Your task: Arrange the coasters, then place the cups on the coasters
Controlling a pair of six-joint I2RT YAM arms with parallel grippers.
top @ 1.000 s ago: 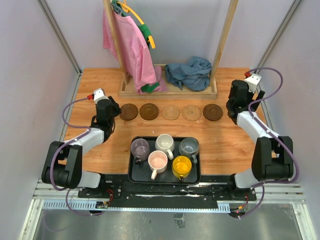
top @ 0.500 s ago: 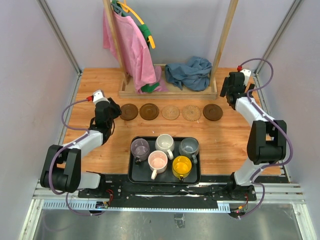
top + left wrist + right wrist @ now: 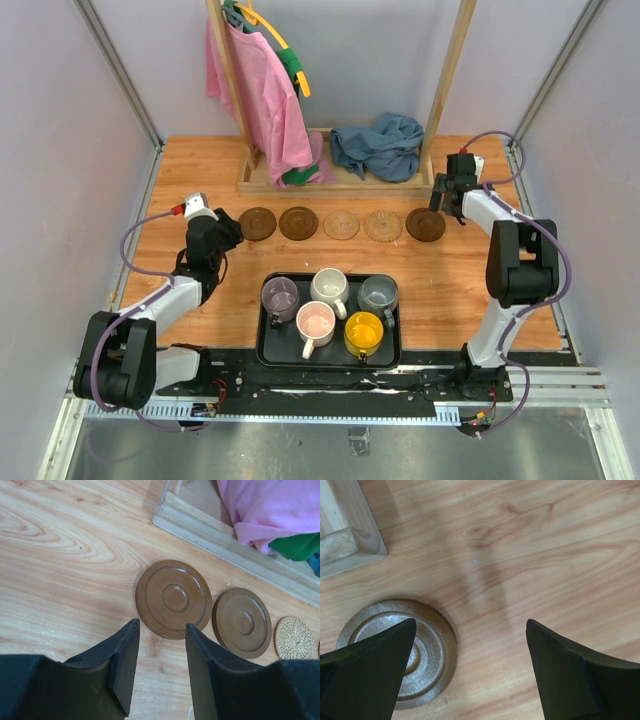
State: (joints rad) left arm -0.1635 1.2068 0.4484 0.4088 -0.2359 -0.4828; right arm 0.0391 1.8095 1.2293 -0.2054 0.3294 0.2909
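You're looking down past the left gripper [image 3: 161, 626]: two black fingers [image 3: 122, 670] at btm of view, parted w/ a gap, nothing btwn them. Just beyond the tips lies a dark brown round wooden coaster [image 3: 173, 599] w/ raised rings, flat on the light wood-grain table [image 3: 65, 555]. Its near rim shows in the gap; can't tell if the tips touch it. Rightward in view, close but apart, sits a second dark brown wooden coaster [image 3: 242, 622], then a tan woven round coaster [image 3: 295, 638], near the edge. Behind them a pale wooden frame rail [image 3: 225, 542] runs diagonally. Pink cloth [image 3: 270, 507] and a bit of green fabric [image 3: 297, 547] fill the top right.
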